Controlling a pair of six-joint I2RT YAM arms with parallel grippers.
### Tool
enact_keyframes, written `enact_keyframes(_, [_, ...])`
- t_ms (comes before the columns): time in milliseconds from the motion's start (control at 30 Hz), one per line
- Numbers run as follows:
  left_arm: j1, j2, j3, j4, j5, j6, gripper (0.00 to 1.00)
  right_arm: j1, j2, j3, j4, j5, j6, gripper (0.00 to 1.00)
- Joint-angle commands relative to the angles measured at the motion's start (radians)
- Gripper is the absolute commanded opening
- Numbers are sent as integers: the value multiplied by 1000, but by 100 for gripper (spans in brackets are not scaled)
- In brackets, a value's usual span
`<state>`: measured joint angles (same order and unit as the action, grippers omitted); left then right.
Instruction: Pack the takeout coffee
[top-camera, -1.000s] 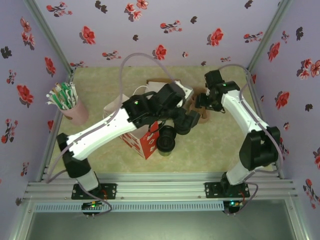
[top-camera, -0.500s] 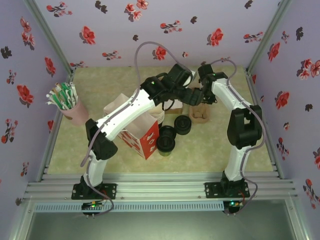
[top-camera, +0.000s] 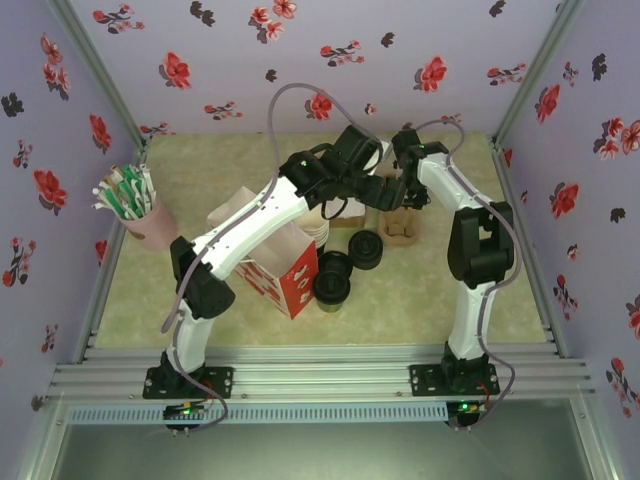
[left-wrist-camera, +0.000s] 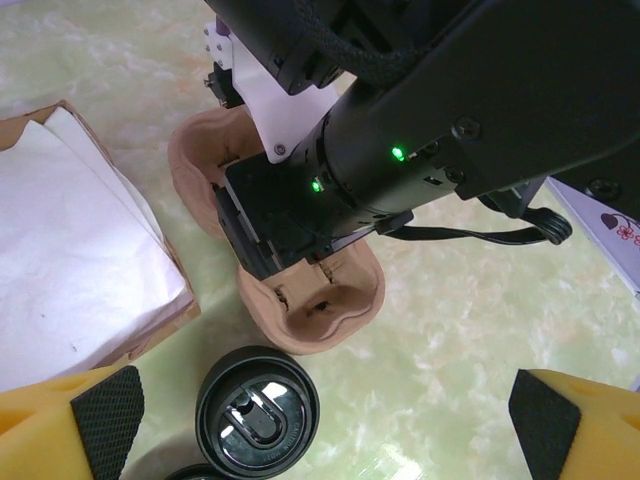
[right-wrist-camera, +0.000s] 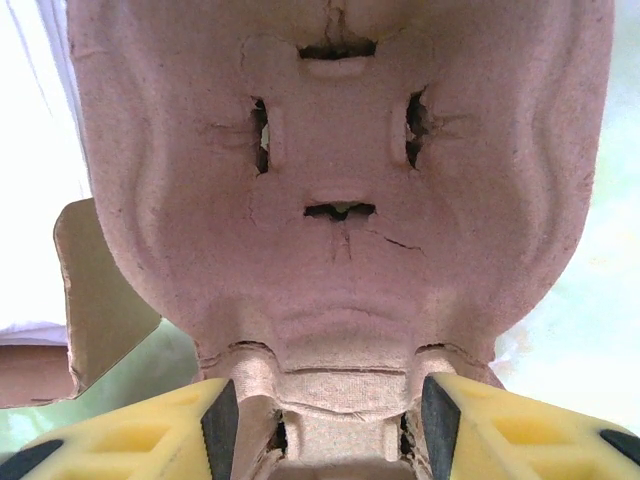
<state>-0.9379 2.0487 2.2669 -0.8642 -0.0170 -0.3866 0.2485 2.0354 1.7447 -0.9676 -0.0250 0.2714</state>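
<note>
**A:** How does the left pincer (left-wrist-camera: 325, 420) stand?

**B:** Its jaws are wide apart and grip nothing. It hangs over the table (left-wrist-camera: 470, 320), with the black pads (left-wrist-camera: 108, 418) far out to either side.

**A:** And the cup (left-wrist-camera: 257, 415)?

**B:** It is upright on the table with a black lid on. It sits right under the left pincer, between the two fingers and nearer the one at the view's left edge. It touches neither finger.

**A:** What lies ahead of that pincer?

**B:** The carrier (left-wrist-camera: 325, 310), a pulp tray, lies just past the cup with a thin gap between them. Off to one side is white paper (left-wrist-camera: 80, 270) with a brown edge.

**A:** The right pincer (right-wrist-camera: 330, 430)?

**B:** It is down on the carrier. Its yellow fingers (right-wrist-camera: 130, 440) straddle a pulp ridge at the carrier's middle, with a pad out to each side, but it is not yet clamped on the carrier. The tray's well runs away ahead of it, and the slots in its floor are torn at the edges.

**A:** Where is the cup from the right pincer?

**B:** In the top view it is near, on the left arm's side and a little toward the bases, just beside the carrier that pincer straddles.

**A:** Anything else?

**B:** A red-and-white bag (top-camera: 290, 280) stands behind both pincers, toward the bases. More dark round pieces (top-camera: 332, 277) sit between the bag and the cup. I can't tell whether they are lids or cups.
</note>
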Motion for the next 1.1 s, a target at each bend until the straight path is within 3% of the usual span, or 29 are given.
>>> enact_keyframes(0, [-2, -15, 24, -1, 14, -8, 96, -5, 24, 34, -29, 28, -17, 54])
enact_keyframes(667, [-2, -18, 23, -2, 14, -9, 94, -6, 68, 86, -51, 42, -15, 43])
enact_keyframes(1067, [-2, -18, 26, -5, 14, -10, 93, -6, 93, 97, -57, 34, -15, 45])
